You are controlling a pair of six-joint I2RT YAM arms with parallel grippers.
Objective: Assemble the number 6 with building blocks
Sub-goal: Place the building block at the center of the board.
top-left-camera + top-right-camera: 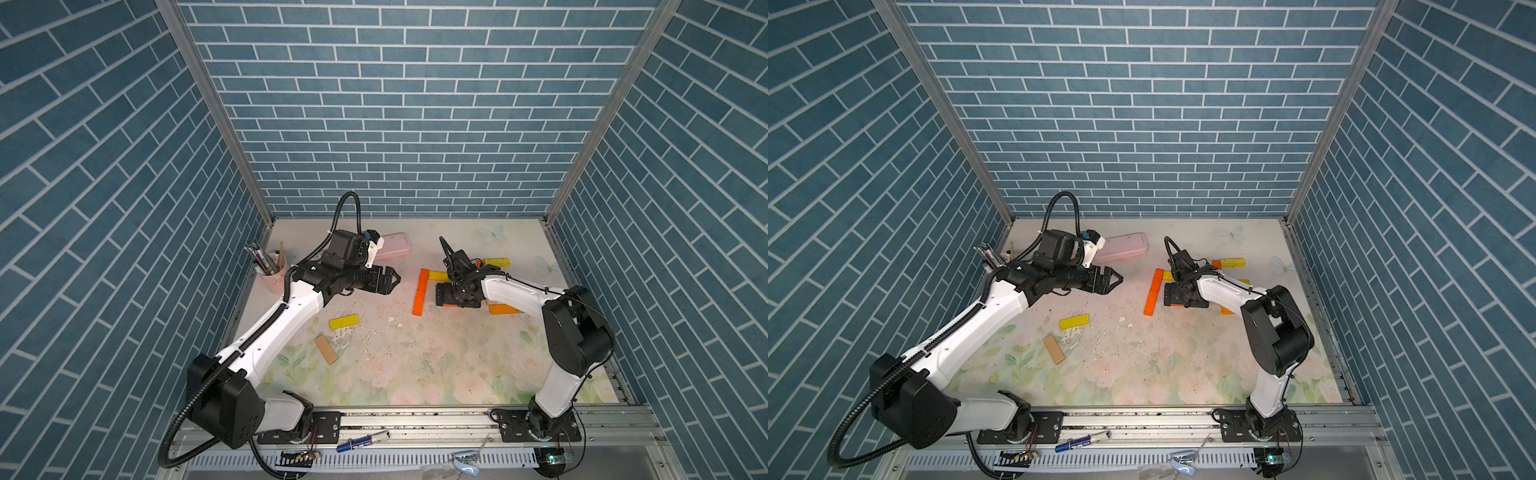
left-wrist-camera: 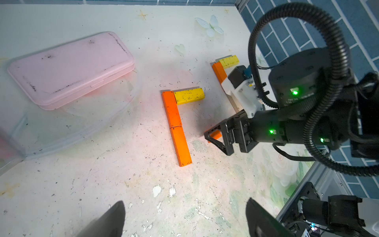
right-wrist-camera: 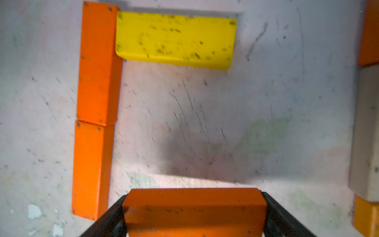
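Two orange building blocks (image 1: 421, 293) lie end to end in a column, with a yellow block (image 3: 174, 39) lying across from the column's far end. My right gripper (image 3: 193, 213) hangs low by the column's near end, shut on another orange block (image 3: 193, 209), one jaw against each of its ends. More blocks lie beyond it: yellow (image 1: 496, 262), orange (image 1: 500, 308), and a tan one (image 3: 367, 133). A loose yellow block (image 1: 344, 321) and a tan block (image 1: 325, 350) lie on the left. My left gripper (image 2: 185, 207) hovers open and empty, left of the column.
A pink case (image 1: 392, 246) sits at the back, resting on a clear plastic lid (image 2: 82, 127). A pink cup of pens (image 1: 270, 270) stands by the left wall. The mat (image 1: 407, 365) is scuffed, with white flakes. Small tools (image 1: 361, 440) lie on the front rail.
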